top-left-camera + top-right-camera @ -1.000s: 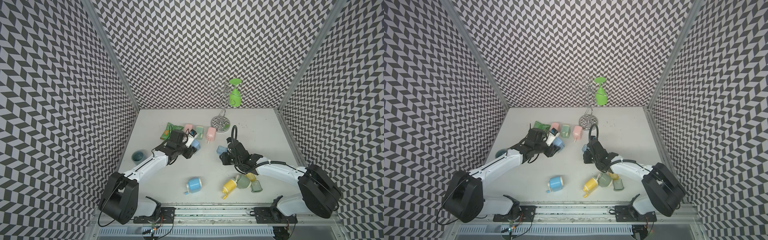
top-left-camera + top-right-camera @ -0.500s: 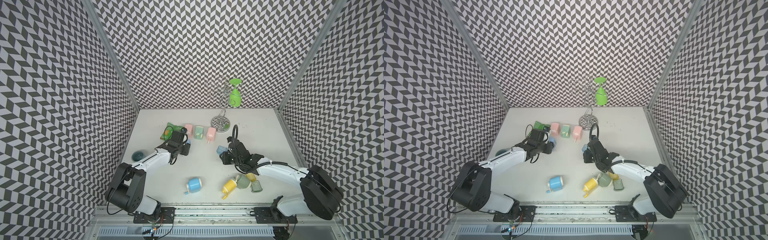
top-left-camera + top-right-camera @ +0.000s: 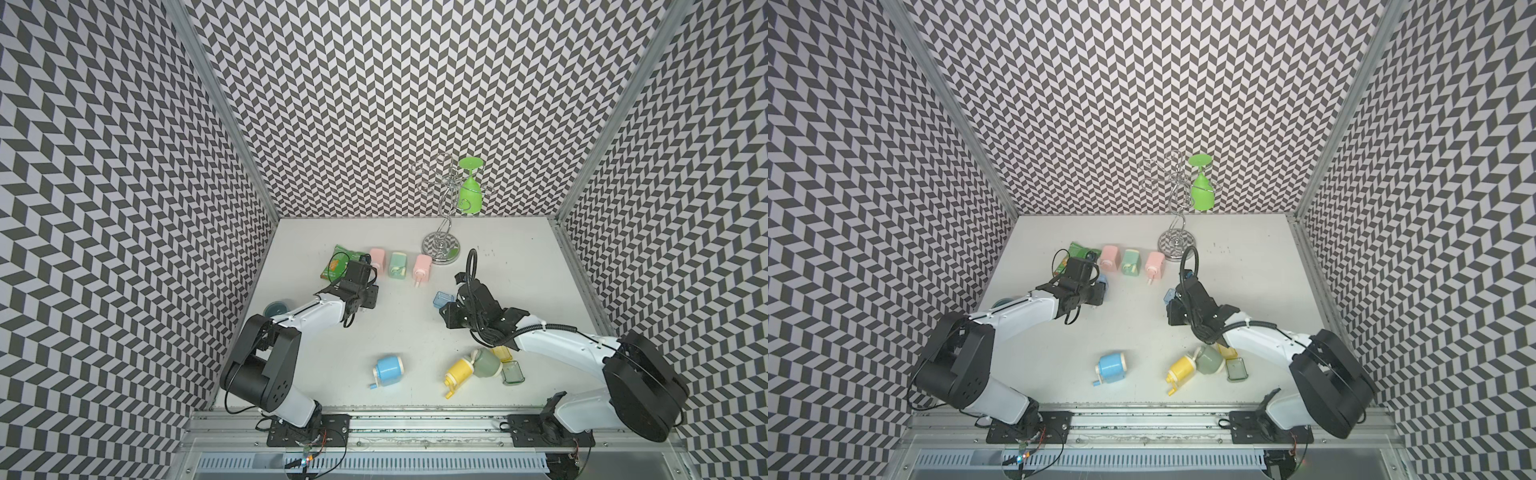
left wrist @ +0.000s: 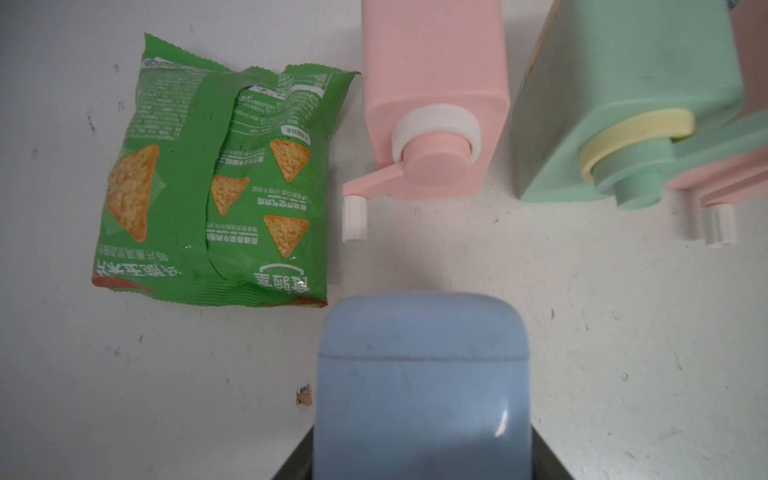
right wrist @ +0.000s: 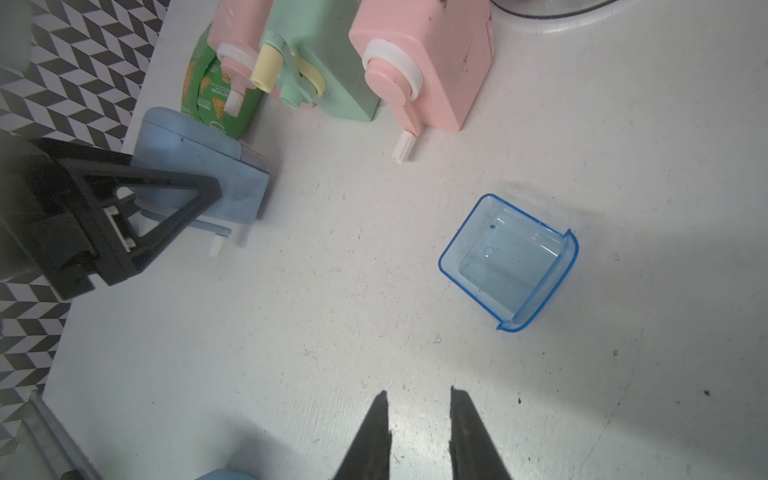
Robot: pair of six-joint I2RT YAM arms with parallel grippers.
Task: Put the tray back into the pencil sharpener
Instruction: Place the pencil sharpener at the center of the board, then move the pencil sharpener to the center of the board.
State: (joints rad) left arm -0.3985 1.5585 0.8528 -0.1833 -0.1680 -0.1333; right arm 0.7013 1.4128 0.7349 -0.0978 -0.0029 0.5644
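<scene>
Two robot arms reach over a white table [image 3: 519, 257] inside a booth with black-and-white zigzag walls.

The left pincer [image 3: 365, 286] is closed on the sides of a blue pencil sharpener [image 4: 422, 374]. It holds the sharpener low at the far left of the table. Whether the sharpener rests on the table cannot be told.

Just beyond the sharpener lies a green snack bag [image 4: 216, 178]. Beside the bag, three more sharpeners stand in a row: a pink sharpener [image 4: 432, 104], a mint sharpener [image 4: 623, 104] and a second pink sharpener [image 5: 424, 62].

The clear blue tray [image 5: 509, 262] sits on the table with its open side up, and it is empty. It lies between the two arms and well apart from the blue pencil sharpener. In both top views it shows just beside the right arm's wrist [image 3: 442, 299].

The right pincer [image 5: 419, 395] hovers near the tray without touching it. Its two dark fingers stand a narrow gap apart, with nothing between them.

At the back of the table, a wire rack [image 3: 441, 245] carries a green glass [image 3: 469, 191] hanging upside down.

Near the front edge lie a round blue sharpener [image 3: 388, 368], a yellow sharpener [image 3: 459, 370], a grey-green sharpener [image 3: 486, 363] and a small green tray [image 3: 513, 372].
</scene>
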